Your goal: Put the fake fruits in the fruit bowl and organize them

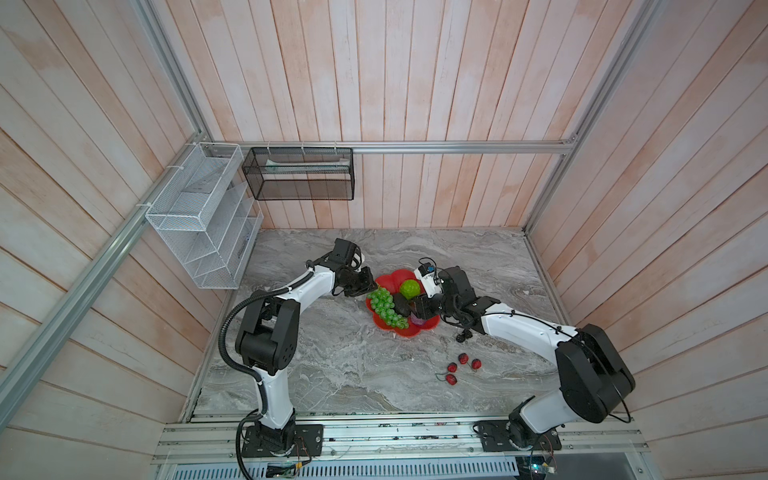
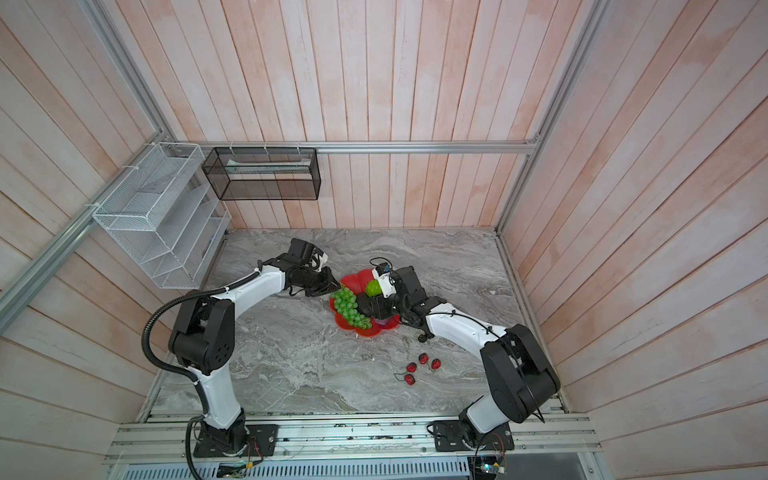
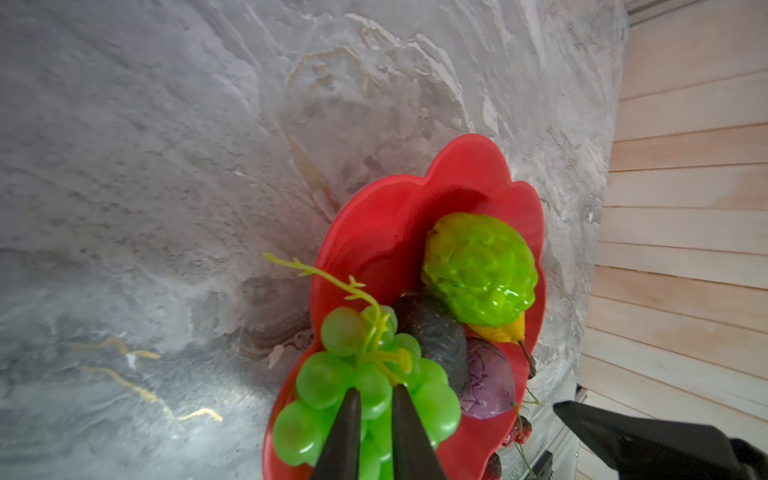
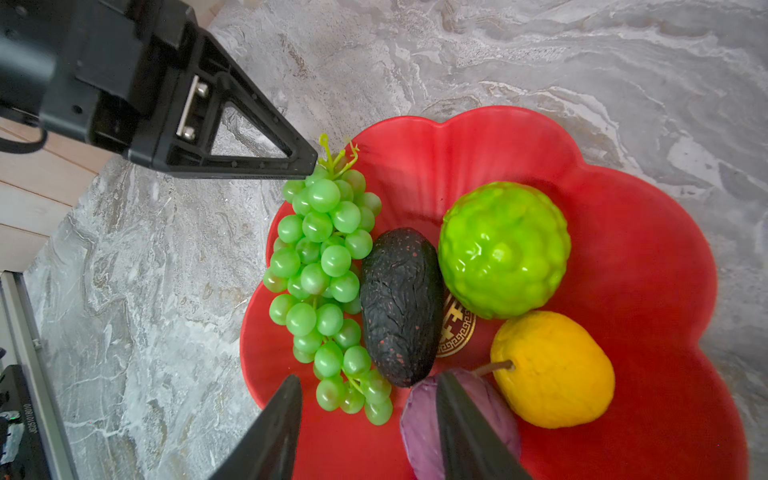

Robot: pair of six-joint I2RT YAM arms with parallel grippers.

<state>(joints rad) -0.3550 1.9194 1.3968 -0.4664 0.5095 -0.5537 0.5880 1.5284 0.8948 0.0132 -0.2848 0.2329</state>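
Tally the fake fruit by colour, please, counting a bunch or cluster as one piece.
Green: 2, grape bunch and bumpy ball
Yellow: 1, small yellow fruit
Purple: 1, purple fruit
Black: 2, avocado and black berry cluster
Red: 4, red berries
Total: 10

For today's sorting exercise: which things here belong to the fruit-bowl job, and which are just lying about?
Job: red bowl, grape bunch, lime-green ball, avocado, yellow fruit, purple fruit, red berries, black berries.
Lying about: white wire basket, black mesh basket.
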